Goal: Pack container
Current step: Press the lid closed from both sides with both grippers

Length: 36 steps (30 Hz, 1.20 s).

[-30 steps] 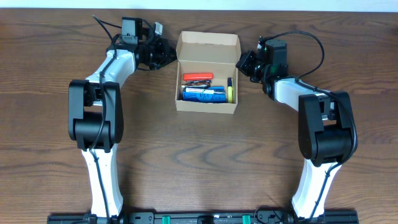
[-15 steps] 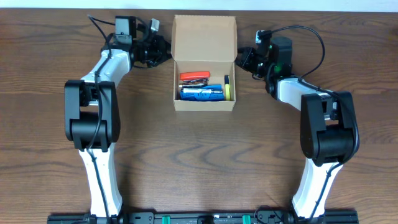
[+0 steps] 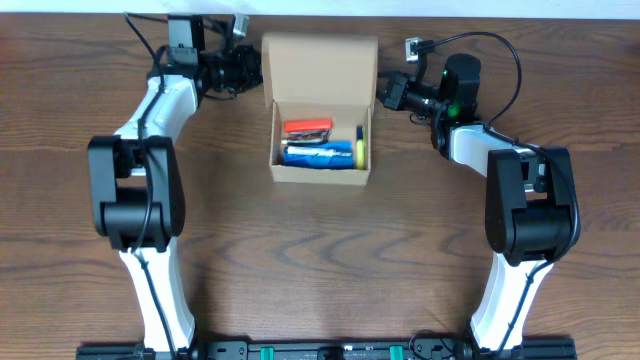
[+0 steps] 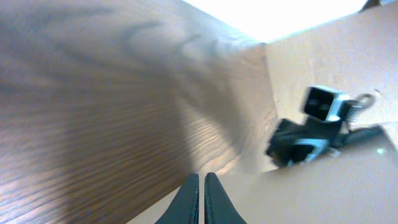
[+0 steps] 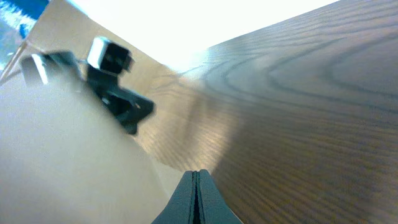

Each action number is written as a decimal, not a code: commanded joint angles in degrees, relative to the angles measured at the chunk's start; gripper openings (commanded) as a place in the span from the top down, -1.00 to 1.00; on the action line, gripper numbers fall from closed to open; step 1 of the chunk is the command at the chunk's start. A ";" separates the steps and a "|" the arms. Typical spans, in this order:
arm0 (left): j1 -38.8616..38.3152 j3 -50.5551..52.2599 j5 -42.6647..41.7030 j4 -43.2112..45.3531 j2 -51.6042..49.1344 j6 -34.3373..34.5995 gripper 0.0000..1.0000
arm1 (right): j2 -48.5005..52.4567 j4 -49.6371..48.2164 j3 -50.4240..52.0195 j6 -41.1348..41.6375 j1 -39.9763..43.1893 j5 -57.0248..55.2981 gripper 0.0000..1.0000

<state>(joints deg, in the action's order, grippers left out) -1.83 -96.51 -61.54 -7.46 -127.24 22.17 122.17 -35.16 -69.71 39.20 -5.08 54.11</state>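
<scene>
The container (image 3: 320, 172) is a tan cardboard box at the table's middle back, its flap lid (image 3: 320, 66) raised behind it. Inside lie a red item (image 3: 307, 128), a blue item (image 3: 318, 153) and a yellow item (image 3: 361, 150). My left gripper (image 3: 256, 72) is shut and empty at the flap's left edge. My right gripper (image 3: 384, 93) is shut and empty at the box's right rear corner. The left wrist view has the left gripper (image 4: 202, 176) over cardboard (image 4: 323, 50). The right gripper (image 5: 197, 172) points along the cardboard (image 5: 56, 162) in its own view.
Dark wood table (image 3: 320, 260) spreads in front of the box. Both arm bases (image 3: 135, 190) (image 3: 528, 205) stand to either side near the front. The table's back edge runs just behind the flap and the grippers.
Both grippers have moved toward the table's back edge. The box has slid a little left, and its flap shows more of its face.
</scene>
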 commanded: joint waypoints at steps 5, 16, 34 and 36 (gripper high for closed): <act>-0.07 -1.18 -2.86 -0.35 6.49 -4.44 0.88 | 0.07 -0.24 -1.05 -0.02 0.50 4.52 0.97; -0.28 -1.18 8.39 -27.12 14.03 -24.44 0.88 | -6.14 8.24 -1.05 0.59 0.63 7.58 0.97; -6.91 2.97 24.57 -51.15 22.36 -41.24 0.88 | -31.67 67.87 -0.74 -22.16 -14.51 -29.27 0.98; -7.15 4.66 24.61 -50.38 22.36 -41.00 0.88 | -31.21 68.87 0.09 -22.14 -16.00 -30.34 0.98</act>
<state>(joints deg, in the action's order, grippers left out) -8.73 -94.00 -38.59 -58.13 -104.47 -17.21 90.24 32.86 -70.57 19.62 -19.49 30.87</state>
